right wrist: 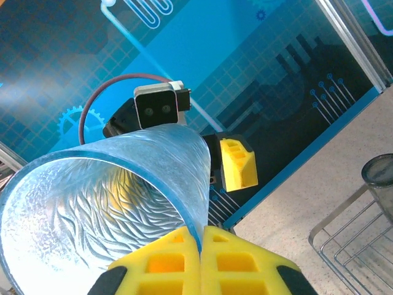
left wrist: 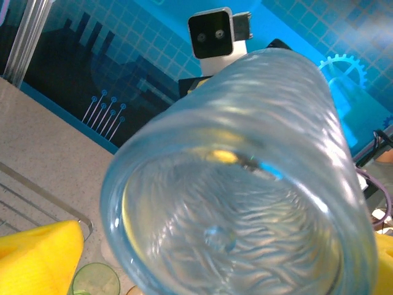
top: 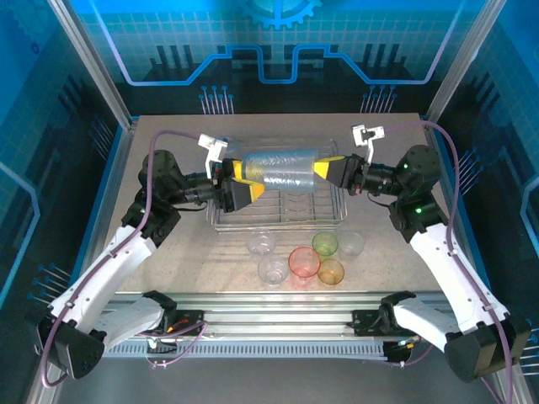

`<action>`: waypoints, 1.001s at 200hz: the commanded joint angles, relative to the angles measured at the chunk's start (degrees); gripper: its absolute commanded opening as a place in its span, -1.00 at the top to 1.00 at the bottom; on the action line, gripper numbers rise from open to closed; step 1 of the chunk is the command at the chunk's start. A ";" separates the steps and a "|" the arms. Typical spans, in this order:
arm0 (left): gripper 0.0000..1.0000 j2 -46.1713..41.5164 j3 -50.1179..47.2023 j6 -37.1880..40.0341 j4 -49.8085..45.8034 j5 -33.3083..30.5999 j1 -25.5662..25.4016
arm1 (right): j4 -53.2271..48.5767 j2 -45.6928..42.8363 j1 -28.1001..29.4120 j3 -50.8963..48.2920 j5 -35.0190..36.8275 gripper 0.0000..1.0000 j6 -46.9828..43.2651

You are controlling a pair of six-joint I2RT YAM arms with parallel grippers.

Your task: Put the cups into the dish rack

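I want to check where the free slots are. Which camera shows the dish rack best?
The top external view: the dish rack appears nearly whole, though the cup held above covers its back part. The left wrist view catches one wire corner; the right wrist view another corner.

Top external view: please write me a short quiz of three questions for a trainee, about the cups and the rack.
1. True or false: the left claw and the right claw hold the bluish cup over the dish rack.
2. How many loose cups stand on the table in front of the rack? A four, B six, C nine.
3. Fill in: directly right of the red cup stands the ___ cup.
Key: 1 false; 2 B; 3 orange cup.
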 commanded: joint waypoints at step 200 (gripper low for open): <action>0.23 2.30 3.68 1.09 -5.80 -2.32 -0.20 | -12.02 3.19 1.06 3.13 4.26 0.14 -6.65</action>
